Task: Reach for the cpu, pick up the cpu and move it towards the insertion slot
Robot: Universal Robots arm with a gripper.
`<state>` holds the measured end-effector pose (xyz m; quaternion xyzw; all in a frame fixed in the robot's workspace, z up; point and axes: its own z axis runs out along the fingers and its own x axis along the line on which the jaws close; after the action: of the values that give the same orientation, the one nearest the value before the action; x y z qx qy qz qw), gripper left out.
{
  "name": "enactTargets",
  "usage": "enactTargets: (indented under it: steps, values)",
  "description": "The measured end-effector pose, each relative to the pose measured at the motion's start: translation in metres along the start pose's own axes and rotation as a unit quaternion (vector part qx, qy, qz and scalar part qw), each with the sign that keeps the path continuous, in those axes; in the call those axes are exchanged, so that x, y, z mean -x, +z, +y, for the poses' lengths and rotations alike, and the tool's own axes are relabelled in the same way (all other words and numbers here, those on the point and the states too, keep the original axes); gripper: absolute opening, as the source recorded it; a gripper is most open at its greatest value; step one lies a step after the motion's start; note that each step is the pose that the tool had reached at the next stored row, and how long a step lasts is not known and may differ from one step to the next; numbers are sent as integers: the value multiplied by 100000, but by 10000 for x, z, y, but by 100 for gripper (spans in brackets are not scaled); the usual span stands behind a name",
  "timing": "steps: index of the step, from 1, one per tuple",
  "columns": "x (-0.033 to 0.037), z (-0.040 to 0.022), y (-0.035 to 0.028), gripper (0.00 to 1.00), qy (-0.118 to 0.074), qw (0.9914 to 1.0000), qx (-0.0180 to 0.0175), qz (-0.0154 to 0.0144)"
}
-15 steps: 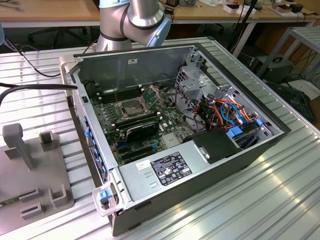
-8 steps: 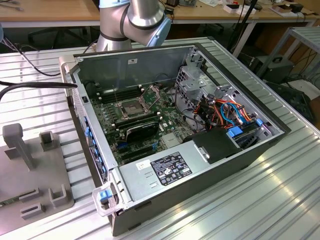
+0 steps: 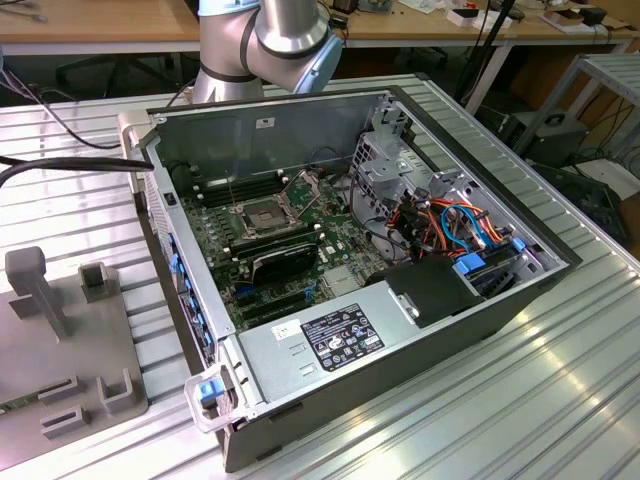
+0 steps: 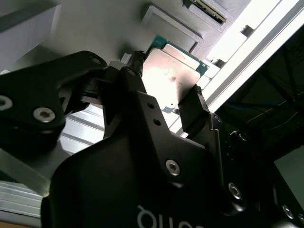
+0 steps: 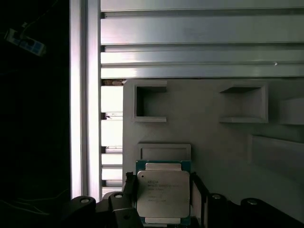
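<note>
**Silver-tan chip (image 5: 164, 192) pinched in the black hand (image 5: 163, 183)**

Silvery and flat, the chip sat between the hand's two black fingers (image 5: 128, 184) in both wrist views. The fingers pressed against its opposite edges and pinched it. Behind it lay a grey plate (image 5: 213, 142) with square pockets, resting on the ribbed aluminium counter (image 5: 190, 33). I could not tell whether the chip touched the plate or hung just clear of it.

In the exterior view an open computer case (image 3: 420, 365) stood on the counter. Its socket (image 3: 262, 215), with a silver frame and dark centre, sat on the green board (image 3: 215, 235). The grey arm (image 3: 270, 35) rose behind the case's far wall, well apart from the socket.
</note>
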<state>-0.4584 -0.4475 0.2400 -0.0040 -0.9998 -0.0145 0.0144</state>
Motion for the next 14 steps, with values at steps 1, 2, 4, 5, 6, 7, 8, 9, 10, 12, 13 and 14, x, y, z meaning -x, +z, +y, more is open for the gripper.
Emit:
enactTargets:
  steps: [1, 2, 4, 5, 6, 7, 8, 9, 10, 12, 13, 14]
  values:
    - [0, 0, -11, 55, 2, 100000, 2, 0]
    - [0, 0, -18, 55, 0, 100000, 4, 2]
    - [-1, 1, -32, 55, 0, 100000, 6, 7]
    - [-1, 1, -41, 55, 0, 100000, 5, 10]
    - [-1, 1, -47, 55, -1, 100000, 6, 10]
    - [-2, 2, -54, 55, 0, 100000, 5, 13]
    - [-2, 2, -60, 55, 0, 100000, 3, 13]
    - [-2, 2, -66, 55, -1, 100000, 8, 11]
    - [-2, 2, -71, 55, -1, 100000, 9, 15]
    - [-2, 2, -83, 55, -2, 100000, 8, 19]
    - [-2, 2, -90, 55, -1, 100000, 9, 19]
    - [-3, 3, -96, 55, 0, 100000, 8, 26]
